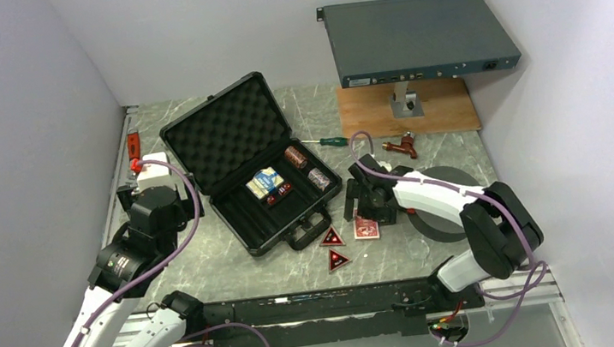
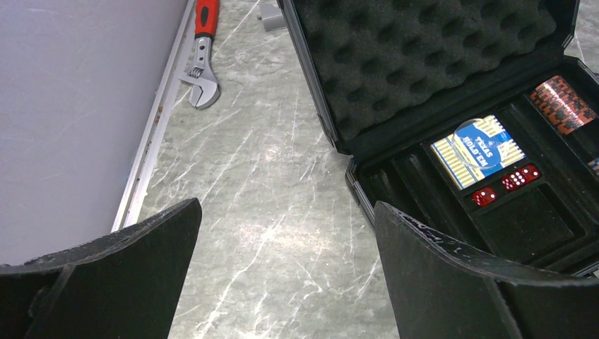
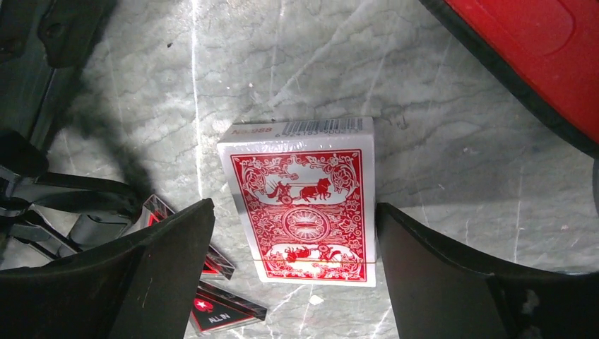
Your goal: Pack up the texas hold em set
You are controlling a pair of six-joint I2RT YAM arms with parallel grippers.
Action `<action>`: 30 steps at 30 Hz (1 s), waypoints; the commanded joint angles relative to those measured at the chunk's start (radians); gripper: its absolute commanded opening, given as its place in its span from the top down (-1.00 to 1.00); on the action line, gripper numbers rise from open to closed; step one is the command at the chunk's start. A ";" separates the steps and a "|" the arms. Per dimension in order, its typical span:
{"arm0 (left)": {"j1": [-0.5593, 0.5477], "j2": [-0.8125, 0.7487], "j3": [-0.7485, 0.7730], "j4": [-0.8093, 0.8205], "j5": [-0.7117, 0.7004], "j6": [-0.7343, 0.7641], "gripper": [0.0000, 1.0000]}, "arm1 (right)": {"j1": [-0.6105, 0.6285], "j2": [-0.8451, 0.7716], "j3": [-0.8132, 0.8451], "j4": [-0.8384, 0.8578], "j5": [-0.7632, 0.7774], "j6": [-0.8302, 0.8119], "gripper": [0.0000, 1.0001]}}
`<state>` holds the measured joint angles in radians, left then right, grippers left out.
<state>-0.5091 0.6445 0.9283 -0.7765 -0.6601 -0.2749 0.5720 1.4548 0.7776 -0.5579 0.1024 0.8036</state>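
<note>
Red-backed, wrapped card deck (image 3: 304, 205) lying flat on grey marbled table (image 3: 459, 141), right of open black foam-lined briefcase (image 1: 226, 134).
Right pincer (image 1: 367, 208) open astride the deck; left pincer (image 2: 286, 212) open beside the briefcase.

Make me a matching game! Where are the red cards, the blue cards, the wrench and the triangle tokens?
Things:
1. red card deck
2. blue card deck
3. wrench
4. triangle tokens

Places:
A. on the table beside the left wall
B. on the table near the handle of the case
C. inside the open case
D. on the table between the fingers of the open right gripper

Pairs: 1-D, 2-C, 3-A, 4-B
</note>
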 commanded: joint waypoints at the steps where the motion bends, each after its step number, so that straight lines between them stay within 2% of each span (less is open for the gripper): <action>1: 0.004 -0.013 0.007 0.008 -0.003 -0.002 -0.97 | 0.005 0.018 0.045 -0.012 0.009 -0.063 -0.75; 9: 0.006 -0.012 0.008 0.010 0.005 0.000 -0.97 | 0.008 0.037 0.037 -0.050 0.050 -0.124 -0.59; 17: 0.009 -0.010 0.007 0.011 0.005 0.001 -0.97 | 0.014 0.059 0.052 -0.049 0.056 -0.134 -0.25; 20: 0.009 -0.012 0.007 0.011 0.005 0.001 -0.97 | 0.015 0.065 0.063 -0.057 0.054 -0.141 0.01; 24: 0.011 -0.015 0.006 0.011 0.005 0.002 -0.97 | 0.015 0.053 0.105 -0.090 0.076 -0.147 0.45; 27: 0.012 -0.016 0.006 0.011 0.007 0.001 -0.97 | 0.015 0.037 0.156 -0.114 0.082 -0.151 0.91; 28: 0.012 -0.016 0.006 0.011 0.007 0.002 -0.97 | 0.015 0.034 0.174 -0.126 0.083 -0.152 1.00; 30: 0.012 -0.016 0.007 0.010 0.006 0.000 -0.97 | 0.015 0.033 0.209 -0.150 0.089 -0.150 1.00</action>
<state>-0.5026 0.6384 0.9283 -0.7765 -0.6540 -0.2749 0.5842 1.5135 0.8875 -0.6621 0.1555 0.6670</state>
